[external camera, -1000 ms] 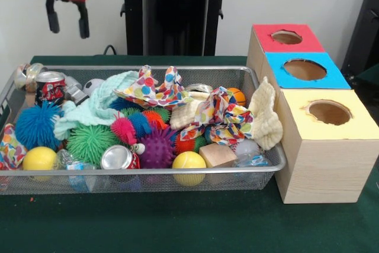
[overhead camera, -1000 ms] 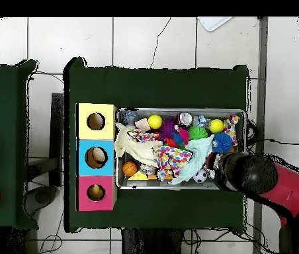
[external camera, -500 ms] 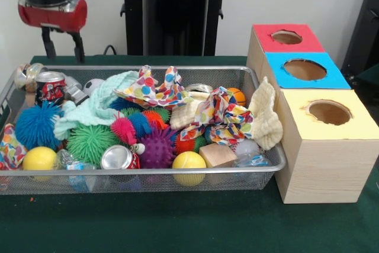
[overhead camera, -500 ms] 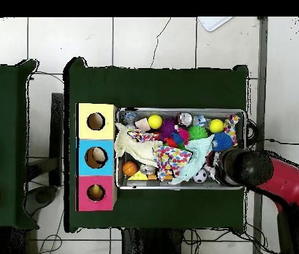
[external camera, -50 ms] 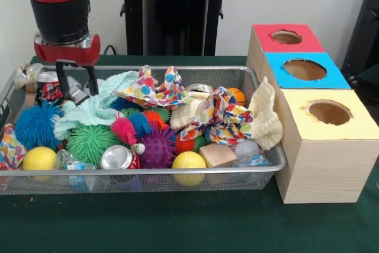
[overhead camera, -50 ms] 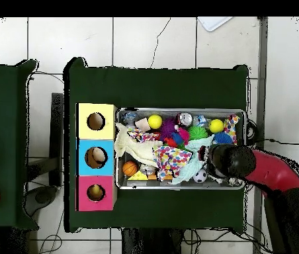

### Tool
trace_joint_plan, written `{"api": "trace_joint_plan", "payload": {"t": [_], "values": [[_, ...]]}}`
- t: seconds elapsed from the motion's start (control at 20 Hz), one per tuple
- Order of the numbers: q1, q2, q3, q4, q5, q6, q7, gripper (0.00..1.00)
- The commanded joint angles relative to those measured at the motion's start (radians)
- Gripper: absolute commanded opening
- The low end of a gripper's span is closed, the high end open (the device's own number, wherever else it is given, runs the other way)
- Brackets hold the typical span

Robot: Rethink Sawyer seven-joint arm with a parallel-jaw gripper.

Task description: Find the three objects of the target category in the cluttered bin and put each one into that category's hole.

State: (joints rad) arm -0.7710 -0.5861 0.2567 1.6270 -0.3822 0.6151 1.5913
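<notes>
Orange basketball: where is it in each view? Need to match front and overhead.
Front view: orange basketball at the bin's far right end, behind the polka-dot cloth.
Overhead view: basketball at the bin's left end, beside the blue-topped box.
Shared landmark: that blue-topped box.

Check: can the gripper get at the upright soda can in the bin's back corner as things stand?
Probably yes. The gripper hangs open right beside the soda can, whose top is bare; the mint cloth lies off to the other side.
</notes>
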Motion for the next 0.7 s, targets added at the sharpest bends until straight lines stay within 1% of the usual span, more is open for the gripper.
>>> {"api": "trace_joint_plan", "payload": {"t": [0.05, 0.3, 0.7], "values": [[-0.017, 0.1, 0.095, -0.083, -0.081, -0.04, -0.129, 1.0], [-0.007, 0.152, 0.07, -0.141, -0.137, -0.076, -0.106, 1.0], [-0.019, 0.207, 0.094, -0.173, -0.163, -0.082, -0.103, 1.0]]}}
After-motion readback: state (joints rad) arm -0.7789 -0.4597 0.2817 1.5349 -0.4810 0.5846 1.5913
